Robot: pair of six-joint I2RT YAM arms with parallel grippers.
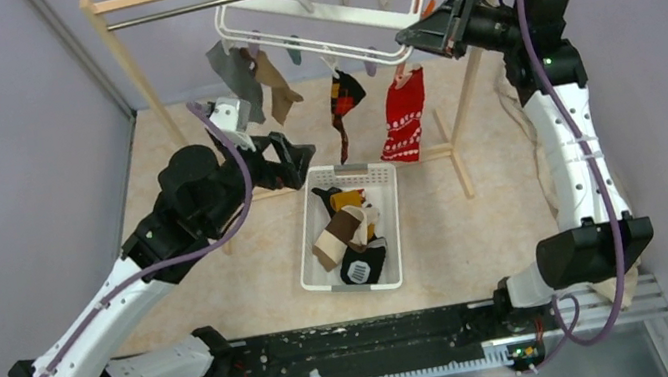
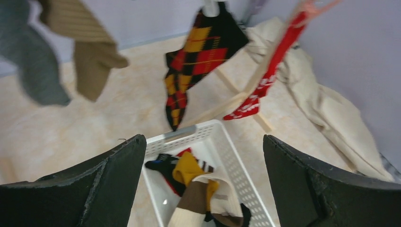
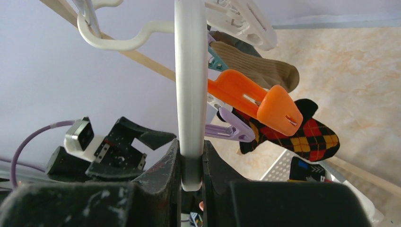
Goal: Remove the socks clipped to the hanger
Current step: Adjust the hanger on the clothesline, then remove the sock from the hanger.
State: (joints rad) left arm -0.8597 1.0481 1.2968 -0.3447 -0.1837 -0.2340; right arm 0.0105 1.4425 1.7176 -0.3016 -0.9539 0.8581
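Note:
The white hanger [image 1: 321, 3] hangs from the rack's rail. Clipped under it are a grey sock [image 1: 236, 77], a tan sock [image 1: 279, 91], a dark argyle sock [image 1: 345, 106] and a red patterned sock [image 1: 403, 117]. My right gripper [image 3: 190, 161] is shut on the hanger's white frame bar [image 3: 190, 71] at its right end, next to an orange clip [image 3: 255, 99]. My left gripper [image 2: 203, 156] stands wide open with nothing in it, below and left of the argyle sock [image 2: 198, 52] and above the basket's far end.
A white basket [image 1: 351, 175] below the hanger holds several loose socks. The wooden rack [image 1: 127, 59] has feet on the floor by the basket. A large beige cloth [image 2: 331, 109] lies along the right wall. Purple walls close in on both sides.

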